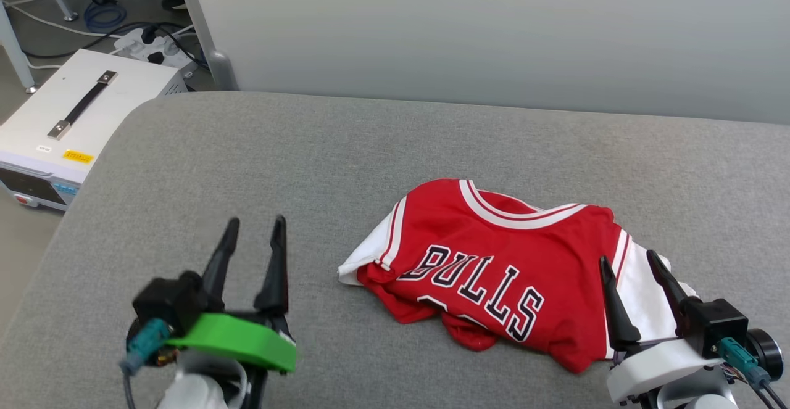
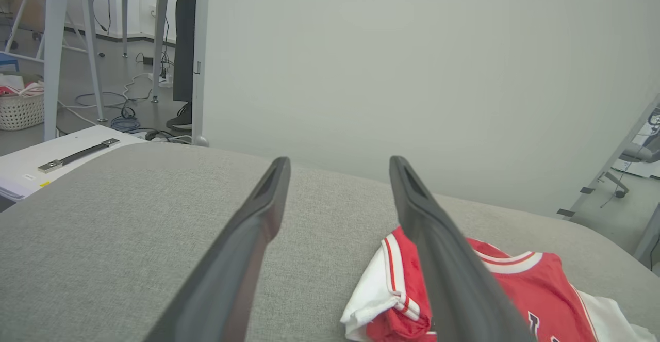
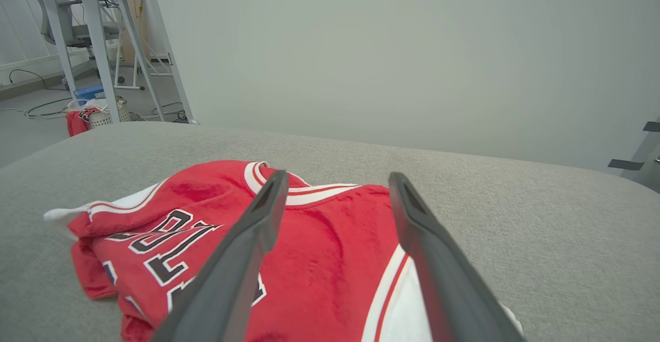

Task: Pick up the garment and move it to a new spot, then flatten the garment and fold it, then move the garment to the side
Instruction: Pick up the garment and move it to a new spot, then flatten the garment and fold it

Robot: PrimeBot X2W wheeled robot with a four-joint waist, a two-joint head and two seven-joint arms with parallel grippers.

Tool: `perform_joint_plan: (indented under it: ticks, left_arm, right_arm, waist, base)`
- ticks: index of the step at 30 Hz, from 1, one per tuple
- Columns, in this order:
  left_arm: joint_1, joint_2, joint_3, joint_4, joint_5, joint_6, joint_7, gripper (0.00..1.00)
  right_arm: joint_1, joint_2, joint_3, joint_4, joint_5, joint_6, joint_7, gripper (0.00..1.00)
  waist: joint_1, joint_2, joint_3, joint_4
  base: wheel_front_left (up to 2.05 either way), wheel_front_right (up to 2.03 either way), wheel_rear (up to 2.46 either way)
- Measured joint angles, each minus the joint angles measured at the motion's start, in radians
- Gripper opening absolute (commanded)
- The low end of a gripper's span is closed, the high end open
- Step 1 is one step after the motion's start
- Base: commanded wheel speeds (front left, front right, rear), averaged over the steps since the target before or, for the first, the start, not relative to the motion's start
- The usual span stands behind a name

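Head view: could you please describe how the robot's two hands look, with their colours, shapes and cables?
The left hand has two long, dark, tapering fingers on a black body, a bright green curved bracket and a teal connector with a grey cable. The right hand has matching fingers, a black block, a white bracket, a teal plug and a dark cable.

A grey fabric tabletop [image 1: 247, 162] lies under even light, with a plain pale wall panel [image 1: 494, 33] along its far edge. On the floor at far left are a white box [image 1: 80, 113], a power strip [image 1: 148, 48] and loose cables [image 1: 105, 17].
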Motion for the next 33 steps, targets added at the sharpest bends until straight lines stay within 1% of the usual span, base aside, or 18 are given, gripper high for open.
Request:
perform_joint_plan:
  ticks: [3, 8, 11, 16, 20, 24, 27, 32, 33]
  left_arm:
    - [0.041, -0.019, 0.004, 0.0, 0.088, -0.025, 0.0, 1.0]
    - [0.05, -0.047, 0.032, 0.0, 0.165, -0.058, 0.0, 1.0]
    - [0.05, -0.061, 0.046, 0.001, 0.195, -0.077, 0.0, 1.0]
    - [0.049, -0.089, 0.057, 0.012, 0.235, -0.106, 0.0, 1.0]
    - [0.043, -0.106, 0.064, 0.023, 0.257, -0.122, 0.0, 1.0]
    - [0.021, -0.12, 0.068, 0.033, 0.271, -0.133, 0.0, 1.0]
    - [0.004, -0.124, 0.075, 0.036, 0.282, -0.142, 0.0, 1.0]
    - [-0.007, -0.133, 0.093, 0.039, 0.3, -0.149, 0.0, 1.0]
    - [-0.008, -0.135, 0.097, 0.039, 0.303, -0.151, 0.0, 1.0]
  right_arm:
    - [0.01, -0.008, 0.001, -0.002, 0.0, 0.0, 0.003, 1.0]
    - [0.018, -0.018, 0.0, -0.009, 0.0, 0.0, 0.04, 1.0]
    - [0.018, -0.025, -0.015, -0.013, 0.0, 0.0, 0.151, 1.0]
    - [0.017, -0.039, -0.105, -0.026, -0.007, 0.0, 0.425, 1.0]
    - [0.01, -0.042, -0.174, -0.037, -0.018, 0.0, 0.641, 1.0]
    - [-0.014, -0.038, -0.244, -0.035, -0.047, 0.0, 0.772, 1.0]
    - [-0.026, -0.029, -0.268, -0.018, -0.063, 0.0, 0.828, 1.0]
    - [-0.05, -0.017, -0.263, 0.008, -0.063, 0.0, 0.83, 1.0]
    - [-0.055, -0.018, -0.262, 0.014, -0.063, 0.0, 0.829, 0.84]
  waist:
    - [0.0, 0.0, -0.006, 0.003]
    - [0.0, 0.0, -0.007, 0.009]
    - [0.0, 0.0, 0.0, 0.013]
    - [0.0, 0.0, 0.026, 0.018]
    - [0.0, 0.0, 0.059, 0.022]
    - [0.0, 0.0, 0.094, 0.031]
    - [0.0, 0.0, 0.117, 0.042]
    - [0.0, 0.0, 0.146, 0.061]
    - [0.0, 0.0, 0.151, 0.064]
  base:
    - [0.0, 0.0, 0.0]
    - [0.0, 0.0, 0.0]
    - [0.0, 0.0, 0.0]
    - [0.0, 0.0, 0.0]
    - [0.0, 0.0, 0.0]
    - [0.0, 0.0, 0.0]
    - [0.0, 0.0, 0.0]
    - [0.0, 0.0, 0.0]
    - [0.0, 0.0, 0.0]
